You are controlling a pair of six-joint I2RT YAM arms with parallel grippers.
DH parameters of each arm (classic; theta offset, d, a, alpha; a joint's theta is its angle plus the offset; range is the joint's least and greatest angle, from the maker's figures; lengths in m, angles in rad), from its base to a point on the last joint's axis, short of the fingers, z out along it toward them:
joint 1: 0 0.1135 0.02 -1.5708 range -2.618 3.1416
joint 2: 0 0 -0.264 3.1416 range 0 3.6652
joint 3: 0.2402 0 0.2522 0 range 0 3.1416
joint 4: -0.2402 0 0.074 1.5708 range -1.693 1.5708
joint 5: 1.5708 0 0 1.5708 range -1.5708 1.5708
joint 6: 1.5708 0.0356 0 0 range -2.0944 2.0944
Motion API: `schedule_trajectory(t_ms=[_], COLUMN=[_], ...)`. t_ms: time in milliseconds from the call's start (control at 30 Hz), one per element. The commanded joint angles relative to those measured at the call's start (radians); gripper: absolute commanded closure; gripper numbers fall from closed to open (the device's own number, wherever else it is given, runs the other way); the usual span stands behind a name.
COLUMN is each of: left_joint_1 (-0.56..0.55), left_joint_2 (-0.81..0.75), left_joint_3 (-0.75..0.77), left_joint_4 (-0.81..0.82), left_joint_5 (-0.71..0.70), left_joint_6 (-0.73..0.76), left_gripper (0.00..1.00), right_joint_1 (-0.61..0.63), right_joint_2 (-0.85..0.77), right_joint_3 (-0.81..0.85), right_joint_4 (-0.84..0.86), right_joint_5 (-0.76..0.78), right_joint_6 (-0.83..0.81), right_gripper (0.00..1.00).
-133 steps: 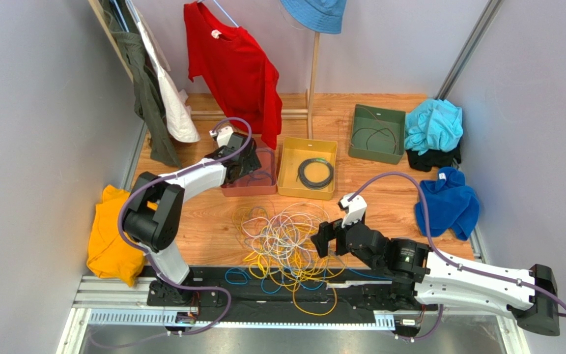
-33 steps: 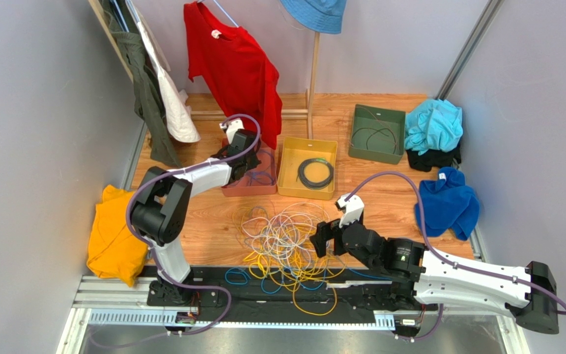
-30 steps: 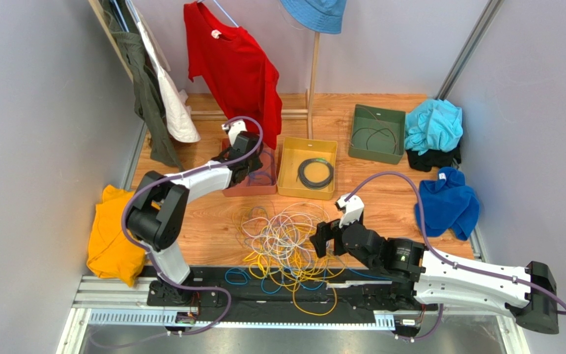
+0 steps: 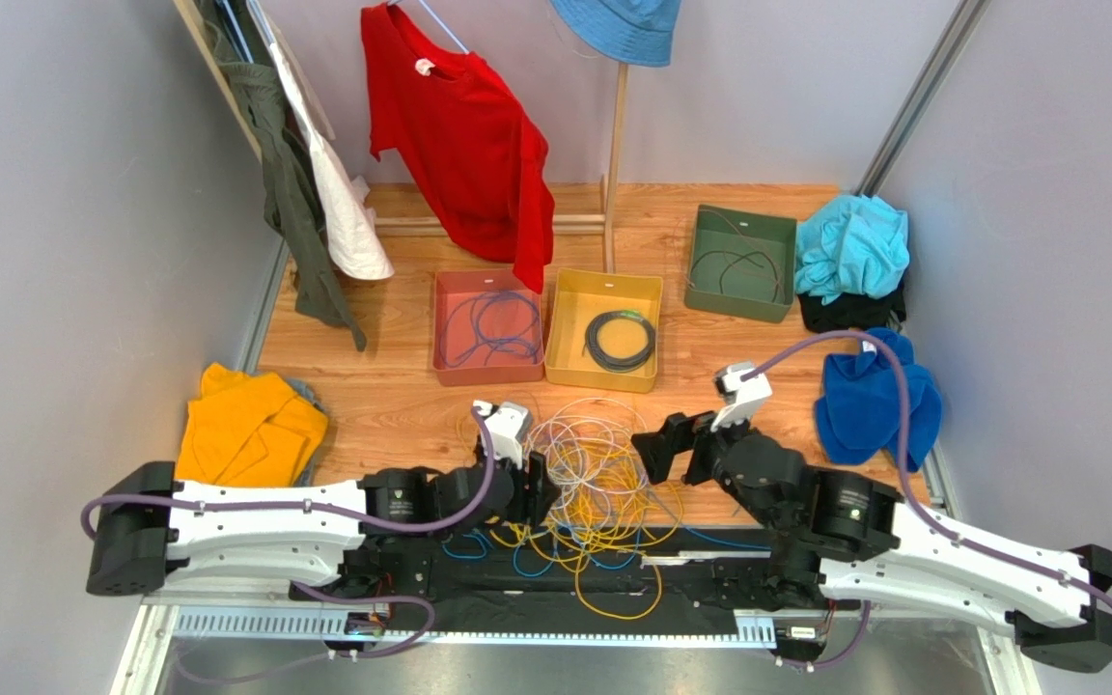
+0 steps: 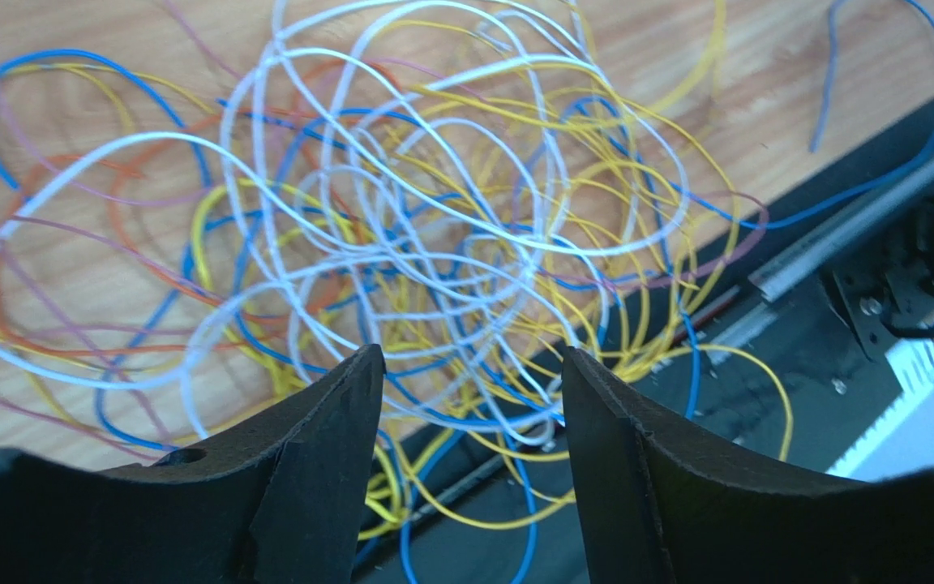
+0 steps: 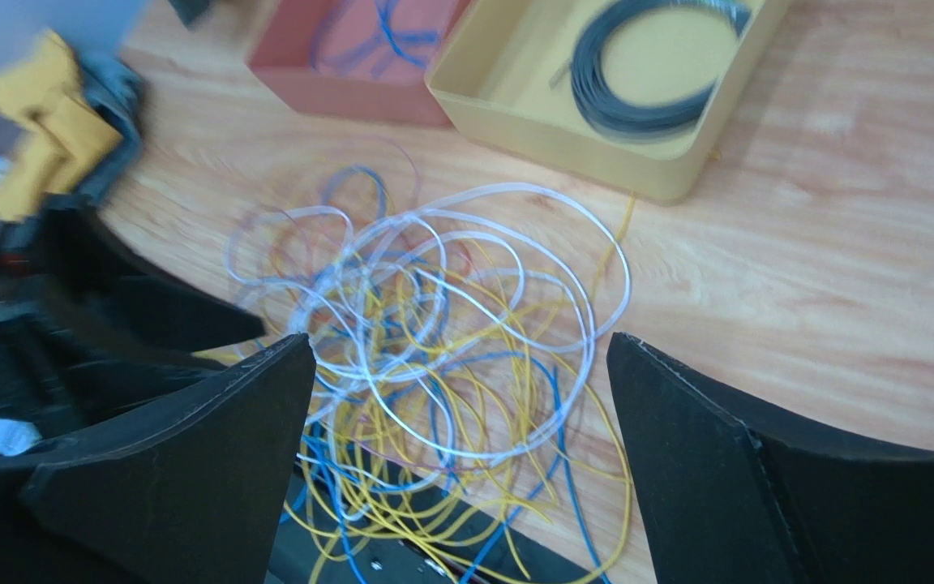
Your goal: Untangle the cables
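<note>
Tabletop cables (image 4: 584, 471), orange strand (image 5: 107, 351) wrist-only

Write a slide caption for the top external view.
Left hand and right hand, both open, flank the tangled cables on the wooden table.

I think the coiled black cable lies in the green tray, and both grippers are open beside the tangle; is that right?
Not quite: the top view shows the black cable in the yellow tray instead. The left gripper and right gripper are indeed open beside the tangle.
</note>
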Motion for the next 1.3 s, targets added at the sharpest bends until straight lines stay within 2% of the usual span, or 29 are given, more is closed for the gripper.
schedule_trajectory(t_ms=[0,200,333,433,633,767,967,1133,1267], left_joint_1=[-0.117,-0.246,-0.324,-0.384,-0.406,-0.412,-0.412,-0.412,-0.412], left_joint_2=[0.014,-0.023,-0.049,-0.078,-0.114,-0.144,-0.204,-0.224,-0.236], left_joint_3=[0.042,0.022,0.005,-0.019,-0.077,-0.102,-0.162,-0.180,-0.180], left_joint_4=[0.017,-0.043,-0.153,-0.203,-0.213,-0.229,-0.252,-0.272,-0.272], left_joint_5=[-0.107,-0.184,-0.239,-0.291,-0.307,-0.316,-0.315,-0.333,-0.365], left_joint_6=[-0.090,-0.181,-0.296,-0.372,-0.460,-0.488,-0.526,-0.548,-0.540], left_gripper=[0.36,0.36,0.38,0.39,0.39,0.39,0.39,0.39,0.39], right_joint_1=[0.000,0.000,0.000,0.000,-0.017,-0.044,-0.044,-0.044,-0.043], right_joint_2=[0.095,0.200,0.306,0.332,0.327,0.347,0.202,0.151,0.143], right_joint_3=[-0.047,-0.043,-0.001,-0.013,-0.055,-0.038,-0.076,-0.088,-0.133], right_joint_4=[-0.033,0.076,0.057,0.044,0.199,0.201,0.210,0.095,0.144], right_joint_5=[-0.005,-0.008,-0.052,-0.014,0.026,0.040,0.034,0.054,0.041], right_joint_6=[0.084,0.031,0.011,0.056,0.034,0.052,0.035,0.069,0.084], right_gripper=[0.05,0.08,0.09,0.08,0.07,0.07,0.08,0.08,0.07])
